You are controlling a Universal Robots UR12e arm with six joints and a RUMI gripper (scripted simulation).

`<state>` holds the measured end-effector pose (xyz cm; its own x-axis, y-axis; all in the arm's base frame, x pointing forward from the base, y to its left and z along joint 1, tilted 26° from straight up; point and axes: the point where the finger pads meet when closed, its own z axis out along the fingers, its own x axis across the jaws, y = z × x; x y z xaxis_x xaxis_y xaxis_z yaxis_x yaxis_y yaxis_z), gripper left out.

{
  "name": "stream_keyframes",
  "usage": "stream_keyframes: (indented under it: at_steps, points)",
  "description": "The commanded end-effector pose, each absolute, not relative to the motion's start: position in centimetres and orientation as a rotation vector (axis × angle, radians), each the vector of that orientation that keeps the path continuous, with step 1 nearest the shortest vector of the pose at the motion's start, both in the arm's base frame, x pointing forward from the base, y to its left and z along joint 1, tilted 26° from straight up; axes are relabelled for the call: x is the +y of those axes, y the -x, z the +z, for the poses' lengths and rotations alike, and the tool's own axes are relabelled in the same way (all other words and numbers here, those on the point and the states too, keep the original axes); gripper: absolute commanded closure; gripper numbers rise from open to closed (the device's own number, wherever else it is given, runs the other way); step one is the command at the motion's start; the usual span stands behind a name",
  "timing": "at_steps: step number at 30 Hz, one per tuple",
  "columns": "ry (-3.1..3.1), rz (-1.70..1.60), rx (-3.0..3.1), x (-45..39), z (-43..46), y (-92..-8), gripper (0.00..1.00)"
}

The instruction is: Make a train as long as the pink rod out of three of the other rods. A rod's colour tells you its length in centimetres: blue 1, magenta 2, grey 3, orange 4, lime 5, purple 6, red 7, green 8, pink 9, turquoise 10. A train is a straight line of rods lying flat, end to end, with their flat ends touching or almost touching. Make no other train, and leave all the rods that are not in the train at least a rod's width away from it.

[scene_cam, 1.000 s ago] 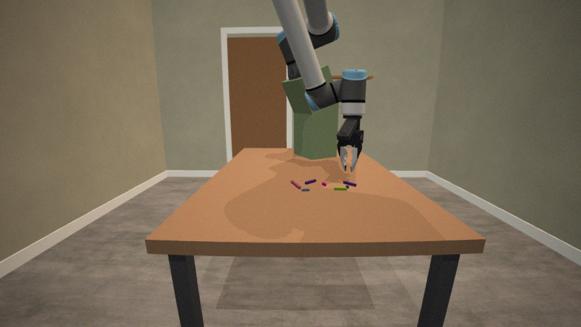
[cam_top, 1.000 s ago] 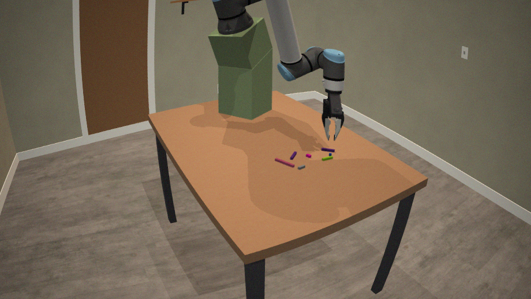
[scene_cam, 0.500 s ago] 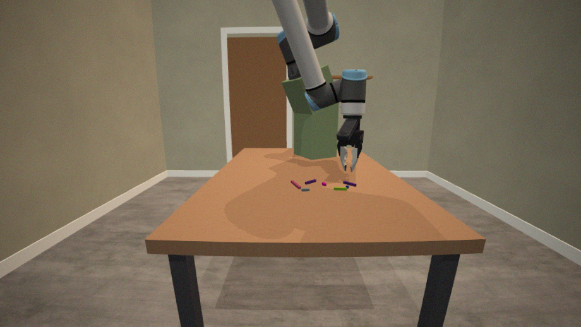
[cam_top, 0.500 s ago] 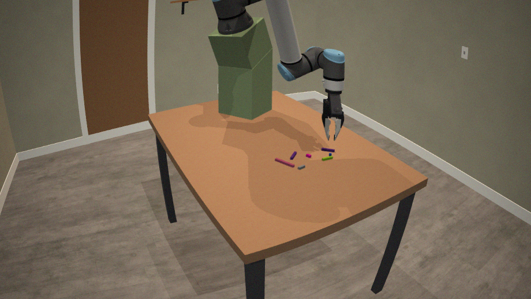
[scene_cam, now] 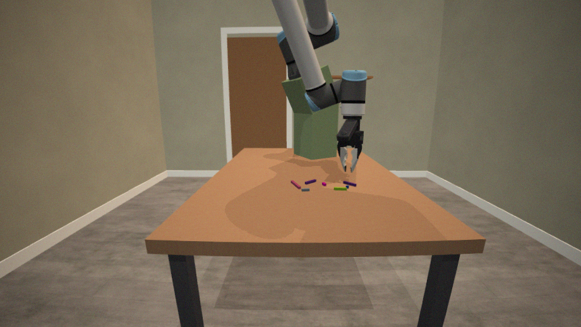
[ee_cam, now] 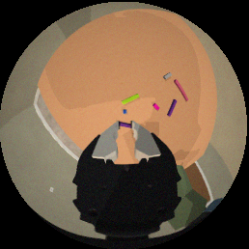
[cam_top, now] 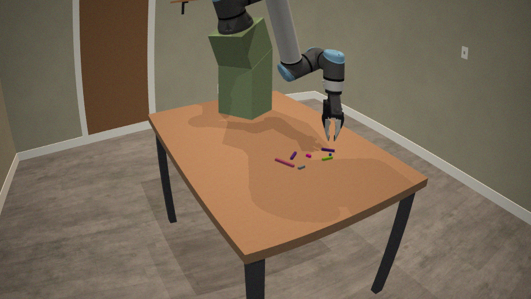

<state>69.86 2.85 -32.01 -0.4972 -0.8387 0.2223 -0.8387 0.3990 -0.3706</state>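
The pink rod [cam_top: 284, 162] [scene_cam: 295, 184] [ee_cam: 180, 90] lies flat on the table [cam_top: 223, 178] at the left of the group. Around it lie a grey rod [cam_top: 301, 167] [ee_cam: 167, 75], a purple rod [cam_top: 293, 154] [ee_cam: 171, 107], a magenta rod [cam_top: 308, 155] [ee_cam: 155, 106], a lime rod [cam_top: 326, 158] [ee_cam: 130, 98] and a blue rod [cam_top: 329, 154] [ee_cam: 124, 111]. A second purple rod [cam_top: 327, 149] [scene_cam: 349, 183] [ee_cam: 124, 124] lies at the far right. My gripper [cam_top: 331, 139] [scene_cam: 349, 170] [ee_cam: 124, 122] hangs straight above this rod, clear of the table. Its fingers are drawn in to a narrow gap and hold nothing.
The arm's green pedestal [cam_top: 245, 74] [scene_cam: 314, 137] stands at the back of the table. All rods lie apart from each other in the middle right of the table top; the blue rod lies close to the lime one.
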Motion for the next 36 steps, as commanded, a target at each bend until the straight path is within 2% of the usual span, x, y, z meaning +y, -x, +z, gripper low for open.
stream_keyframes:
  at_steps: [1,36]
  points:
    - [-1.576,0.697,-2.628,2.8,-32.2,-70.0,0.86]
    - [-1.576,0.697,-2.628,1.2,-36.0,-70.9,0.86]
